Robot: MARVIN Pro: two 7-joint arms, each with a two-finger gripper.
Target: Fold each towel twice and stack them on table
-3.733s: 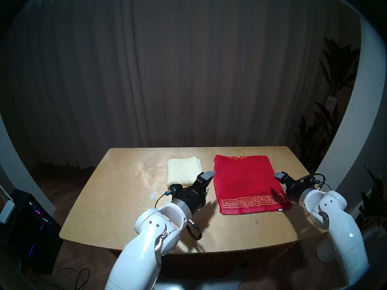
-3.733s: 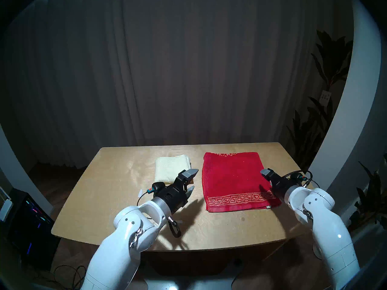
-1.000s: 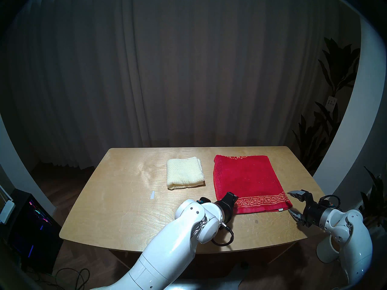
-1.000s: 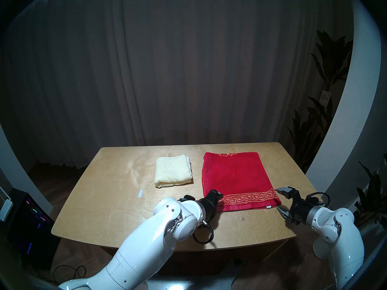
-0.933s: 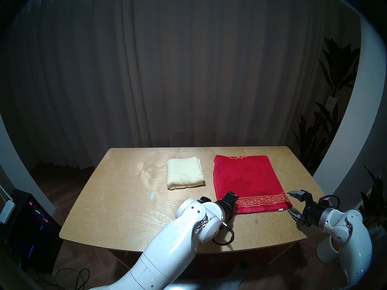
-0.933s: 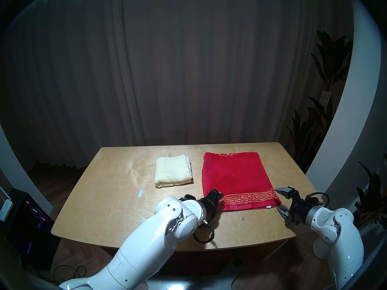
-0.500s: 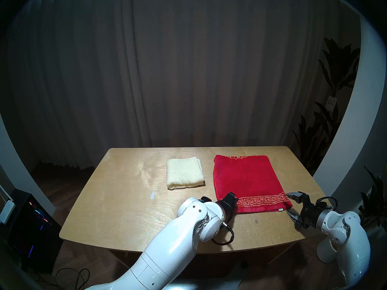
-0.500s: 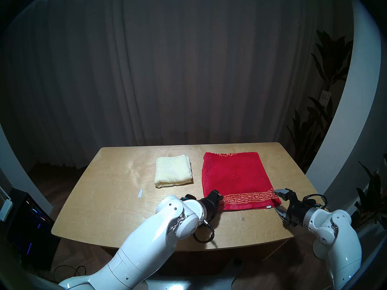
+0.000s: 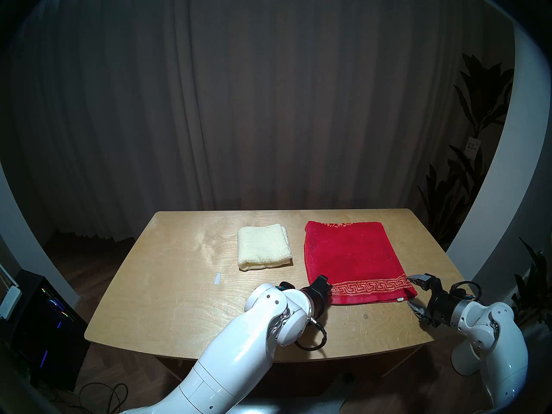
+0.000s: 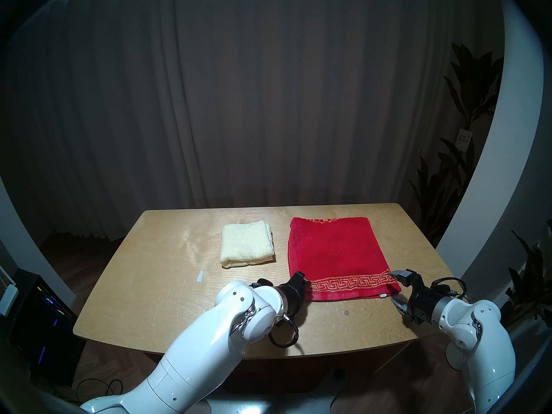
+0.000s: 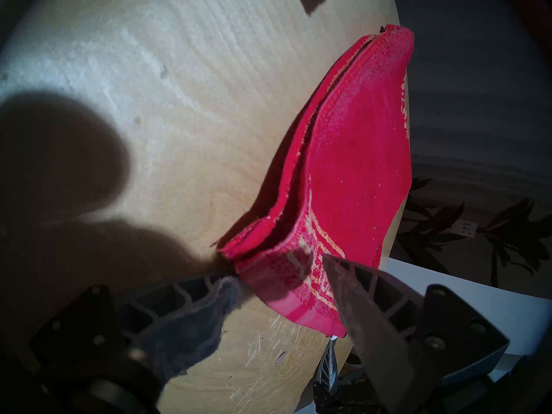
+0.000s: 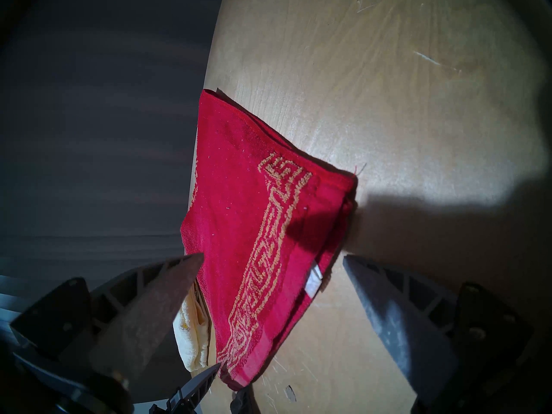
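1. Fingers first: the left fingers (image 11: 358,285) stand partly apart around the near left corner of the bright red terry towel (image 9: 352,255), which has a gold Greek-key border. One tip is on the light plywood surface (image 9: 167,285) at the cloth's edge and the other is over the gold band. They are not clamped on it.
2. Left arm (image 9: 245,353): it reaches diagonally across the near edge, wrist bent, pointing down and to the right.
3. A small white tape strip (image 9: 217,278) lies left of centre.
4. The cream dotted terry towel (image 9: 263,249) lies folded in a thick square near the middle, just left of the red one and apart from it.
5. The bright red terry towel lies flat, folded in two layers, on the right half.
6. Right fingers (image 12: 167,285): spread wide, holding nothing, with the towel's near right corner between them.
7. Right arm (image 9: 490,320): it rises at the right edge, its wrist turned toward that corner.
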